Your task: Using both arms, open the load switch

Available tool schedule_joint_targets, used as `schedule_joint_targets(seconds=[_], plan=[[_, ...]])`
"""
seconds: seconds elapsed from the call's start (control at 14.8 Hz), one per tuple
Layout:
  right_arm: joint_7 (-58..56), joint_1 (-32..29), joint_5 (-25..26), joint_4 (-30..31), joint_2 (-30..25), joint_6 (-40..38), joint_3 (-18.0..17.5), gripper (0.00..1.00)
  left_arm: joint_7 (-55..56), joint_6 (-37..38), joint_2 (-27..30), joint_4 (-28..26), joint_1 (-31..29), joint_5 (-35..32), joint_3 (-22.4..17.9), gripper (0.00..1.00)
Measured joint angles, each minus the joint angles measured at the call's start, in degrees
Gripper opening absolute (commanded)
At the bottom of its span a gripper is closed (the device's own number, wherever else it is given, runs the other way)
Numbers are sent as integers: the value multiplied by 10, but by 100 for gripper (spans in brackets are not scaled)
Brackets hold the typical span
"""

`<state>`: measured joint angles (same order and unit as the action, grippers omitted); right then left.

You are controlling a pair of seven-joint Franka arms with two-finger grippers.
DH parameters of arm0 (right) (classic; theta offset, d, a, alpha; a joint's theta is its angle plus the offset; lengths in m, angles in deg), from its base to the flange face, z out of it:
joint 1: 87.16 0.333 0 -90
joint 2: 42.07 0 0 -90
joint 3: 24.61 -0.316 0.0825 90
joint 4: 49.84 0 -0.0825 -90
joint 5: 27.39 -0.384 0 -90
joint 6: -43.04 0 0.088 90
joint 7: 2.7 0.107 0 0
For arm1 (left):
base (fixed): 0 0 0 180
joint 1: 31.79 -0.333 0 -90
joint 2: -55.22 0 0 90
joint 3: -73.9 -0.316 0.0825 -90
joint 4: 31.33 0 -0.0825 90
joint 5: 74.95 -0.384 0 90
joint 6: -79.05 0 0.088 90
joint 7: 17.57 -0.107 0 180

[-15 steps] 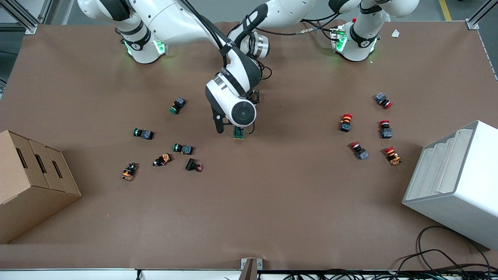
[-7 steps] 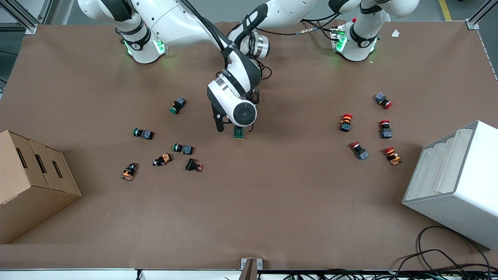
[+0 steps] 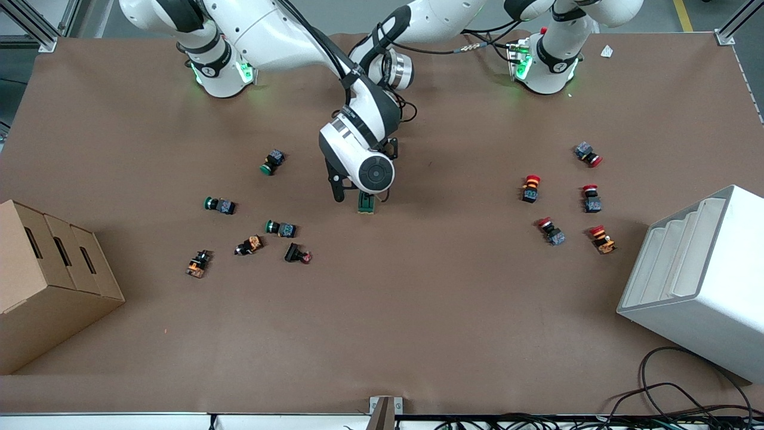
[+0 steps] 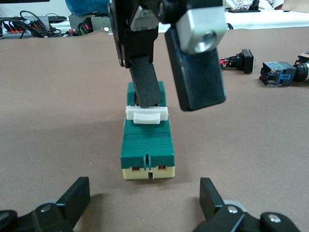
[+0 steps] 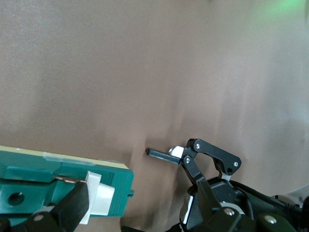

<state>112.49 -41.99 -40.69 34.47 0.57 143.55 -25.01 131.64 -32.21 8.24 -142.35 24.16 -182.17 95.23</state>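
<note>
My right fingers (image 4: 145, 82) stand apart and hold nothing. One tip rests on top of the load switch (image 4: 147, 140), right against its white lever (image 4: 146, 115), while the other hangs in the air just beside the block. My left fingers (image 4: 75, 198) are spread wide and low over the bench (image 3: 418, 310), with the cream end of the switch just ahead of them and between their lines, not touched by either. The switch itself lies flat on the bench, about midway between my two bases. The main risk, I think, is that nothing pins the block. If my right tip pushes the lever before my left fingers close on the body, the whole switch may skid or tip instead of opening. The tip could also slip off the narrow lever and jab the bench. By count there is one load switch. Six small push buttons (image 3: 280, 227) lie scattered toward my right arm's end, and five red-capped ones (image 3: 550, 231) toward my left arm's end. One cardboard box (image 3: 54, 280) and one white bin (image 3: 698, 280) sit well apart from all my fingers.
</note>
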Motion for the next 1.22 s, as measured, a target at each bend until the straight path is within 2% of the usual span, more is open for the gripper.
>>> schedule_joint_targets(seconds=[0.2,0.34,0.54,0.74,1.01,1.22], plan=[[-49,-4,4,-5,-3,2,8,100,-3,0,0,1,0,1,0,99],[-105,-21,25,-13,-14,3,14,100,-12,0,0,4,0,14,1,99],[-228,-71,67,-15,-49,-4,17,100,-56,0,11,12,-1,78,2,99],[-398,-129,82,-14,-91,-17,19,100,-129,0,42,37,-3,188,8,99],[-639,-222,89,-12,-147,-52,20,100,-276,0,104,103,-9,375,10,99],[-824,-291,105,-11,-181,-69,21,100,-407,0,155,154,-52,511,8,100]])
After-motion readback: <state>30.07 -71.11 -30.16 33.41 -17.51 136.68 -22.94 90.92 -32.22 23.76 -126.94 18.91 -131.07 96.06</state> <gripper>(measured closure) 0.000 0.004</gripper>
